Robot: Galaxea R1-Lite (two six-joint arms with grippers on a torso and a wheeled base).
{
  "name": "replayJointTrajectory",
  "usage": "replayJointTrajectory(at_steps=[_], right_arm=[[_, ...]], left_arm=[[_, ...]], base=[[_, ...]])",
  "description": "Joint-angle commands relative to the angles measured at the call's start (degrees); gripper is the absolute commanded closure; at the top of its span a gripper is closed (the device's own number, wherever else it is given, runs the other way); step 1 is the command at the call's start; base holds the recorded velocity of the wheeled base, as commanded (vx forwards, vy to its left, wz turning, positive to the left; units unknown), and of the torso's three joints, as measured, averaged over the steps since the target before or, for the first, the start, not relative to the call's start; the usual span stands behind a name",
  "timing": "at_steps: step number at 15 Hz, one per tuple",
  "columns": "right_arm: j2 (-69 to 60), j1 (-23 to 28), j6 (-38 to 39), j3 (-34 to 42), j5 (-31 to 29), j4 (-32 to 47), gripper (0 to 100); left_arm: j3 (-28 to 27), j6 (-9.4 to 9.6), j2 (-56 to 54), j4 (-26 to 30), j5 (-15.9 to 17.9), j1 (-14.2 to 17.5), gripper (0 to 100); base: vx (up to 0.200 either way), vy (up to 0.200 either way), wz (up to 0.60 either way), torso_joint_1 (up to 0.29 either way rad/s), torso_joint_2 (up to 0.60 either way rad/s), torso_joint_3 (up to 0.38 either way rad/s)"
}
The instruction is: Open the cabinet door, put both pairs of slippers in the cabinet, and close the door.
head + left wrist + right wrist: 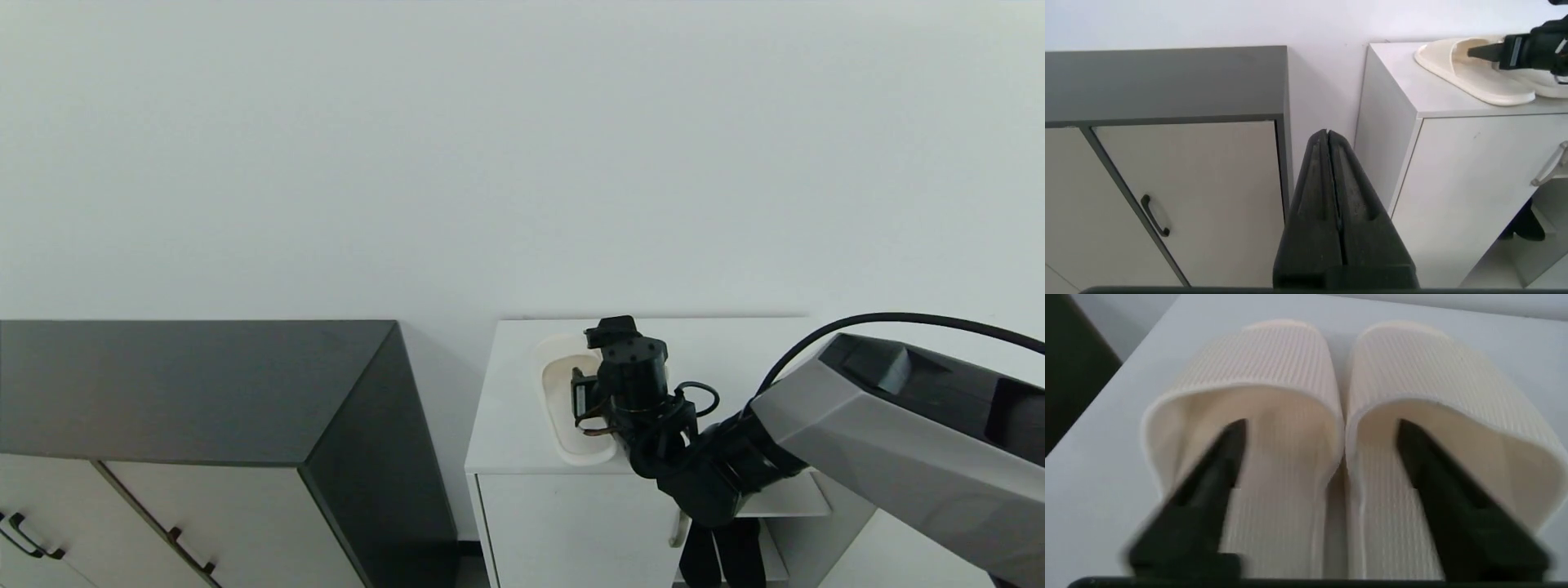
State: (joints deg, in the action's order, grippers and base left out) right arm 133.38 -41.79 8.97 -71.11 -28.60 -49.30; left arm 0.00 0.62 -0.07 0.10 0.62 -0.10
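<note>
The right pincer (1321,433) stands spread wide over the pair of cream, ribbed foam slippers (1290,376). One black finger (1204,494) is pushed into the mouth of each, so the two inner walls, which touch, lie between the jaws. That placement reads as deliberate: a single squeeze would pinch both slippers together and lift them as one, sparing a second trip. Nothing is gripped yet. The soft uppers will likely give, so the bite wants to be deep.

The slippers lie side by side on the flat top of the low white cabinet (514,425), toward its left end, where the arm reaches them nearly level from the front right. Below, the cabinet's right side looks open, with a dark shape (1529,224) inside — possibly the other pair, but too hidden to say. If so, this pair is the last to go in before the door is shut.

The left pincer (1327,204) is closed on nothing, its fingers pressed flat together. It hangs low before the gap between the white cabinet and the grey-topped cabinet with cream doors (204,384) — parked out of the working arm's way, I judge.

Counted: two cream slippers, making one pair; two cabinets; three dark bar handles (192,557) on the grey-topped one's doors; one pale handle (1552,163) on the white one.
</note>
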Motion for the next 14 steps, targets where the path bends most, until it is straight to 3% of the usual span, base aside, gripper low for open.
replayJointTrajectory(at_steps=[1,6,11,14], right_arm=[[0.8,0.2,0.0,-0.3,0.0,0.0,100],[-2.4,0.0,-0.3,1.8,0.0,-0.2,100],[-18.9,-1.3,-0.9,17.1,6.7,-1.1,100],[-31.6,-3.5,-0.8,32.3,10.8,-1.2,100]], left_arm=[[0.0,-0.01,0.1,0.0,0.0,0.0,100],[0.0,-0.09,0.1,0.0,0.0,0.0,100],[0.0,-0.09,0.1,0.0,0.0,0.0,100],[0.0,-0.09,0.1,0.0,0.0,0.0,100]], base=[[0.000,0.000,0.00,0.000,0.00,0.000],[0.000,0.000,0.00,0.000,0.00,0.000],[0.000,0.000,0.00,0.000,0.00,0.000],[0.000,0.000,0.00,0.000,0.00,0.000]])
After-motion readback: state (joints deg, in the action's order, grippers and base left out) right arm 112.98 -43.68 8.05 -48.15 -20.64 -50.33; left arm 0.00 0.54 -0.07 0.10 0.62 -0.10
